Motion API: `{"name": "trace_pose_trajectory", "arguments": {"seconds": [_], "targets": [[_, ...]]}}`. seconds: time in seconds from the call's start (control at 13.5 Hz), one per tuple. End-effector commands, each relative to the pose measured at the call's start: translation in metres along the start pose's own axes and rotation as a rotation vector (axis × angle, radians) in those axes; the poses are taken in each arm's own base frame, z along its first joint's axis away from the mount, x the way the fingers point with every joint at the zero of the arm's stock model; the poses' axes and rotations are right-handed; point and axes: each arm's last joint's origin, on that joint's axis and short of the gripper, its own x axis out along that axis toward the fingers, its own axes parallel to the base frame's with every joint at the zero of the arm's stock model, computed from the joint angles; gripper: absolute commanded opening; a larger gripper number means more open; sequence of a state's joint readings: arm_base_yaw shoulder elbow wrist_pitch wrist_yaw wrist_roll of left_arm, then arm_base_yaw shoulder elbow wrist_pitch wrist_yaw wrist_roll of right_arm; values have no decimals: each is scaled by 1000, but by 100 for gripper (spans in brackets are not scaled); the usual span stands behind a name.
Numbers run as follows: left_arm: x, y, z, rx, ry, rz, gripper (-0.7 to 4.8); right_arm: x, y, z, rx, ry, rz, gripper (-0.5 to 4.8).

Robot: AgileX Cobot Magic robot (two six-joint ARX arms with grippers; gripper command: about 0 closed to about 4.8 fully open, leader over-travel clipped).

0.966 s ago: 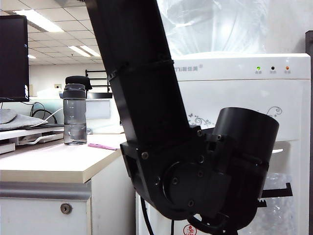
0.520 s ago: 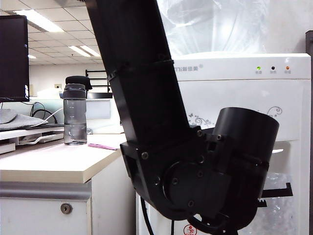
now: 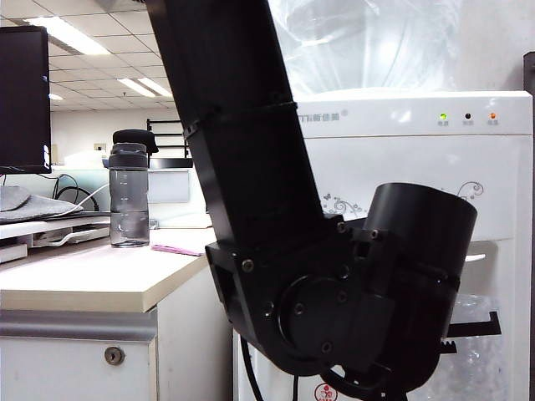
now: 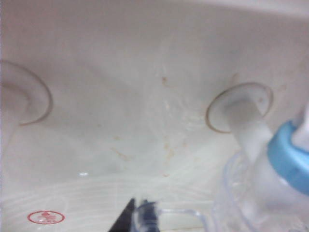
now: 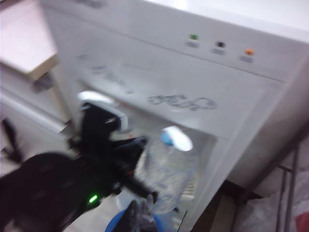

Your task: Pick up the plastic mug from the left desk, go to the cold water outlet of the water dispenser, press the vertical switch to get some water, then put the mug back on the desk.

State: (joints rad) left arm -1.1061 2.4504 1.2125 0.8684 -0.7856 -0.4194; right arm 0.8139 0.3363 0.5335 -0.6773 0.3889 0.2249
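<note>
The plastic mug (image 5: 166, 181) is being held in the water dispenser (image 3: 418, 167) recess, just under the cold water outlet (image 5: 170, 137). Its handle is being pinched by the left gripper (image 4: 137, 218), jaws pressed together. In the exterior view the mug is being shown at 4 o'clock from the left desk (image 3: 84, 284), well apart. The right gripper (image 5: 137, 217) is being blurred near the recess; it is shut and empty.

Glossy black left arm (image 3: 251, 167), silver screws, round joint housing, thin black cable beneath.
</note>
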Motion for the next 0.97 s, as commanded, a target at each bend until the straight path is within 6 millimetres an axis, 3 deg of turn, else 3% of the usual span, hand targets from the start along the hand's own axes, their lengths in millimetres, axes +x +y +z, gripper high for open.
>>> {"name": "trace_pose_trajectory", "arguments": {"seconds": [0.07, 0.59, 0.97], "targets": [[-1, -3, 5, -22, -20, -14, -6, 13, -1, -2, 1, -61, 32, -1], [-1, -3, 5, -22, -19, -15, -6, 40, -29, -12, 51, -111, -29, -1], [-1, -3, 5, -22, -20, -16, -6, 64, -62, -17, 90, -90, 63, -1]]}}
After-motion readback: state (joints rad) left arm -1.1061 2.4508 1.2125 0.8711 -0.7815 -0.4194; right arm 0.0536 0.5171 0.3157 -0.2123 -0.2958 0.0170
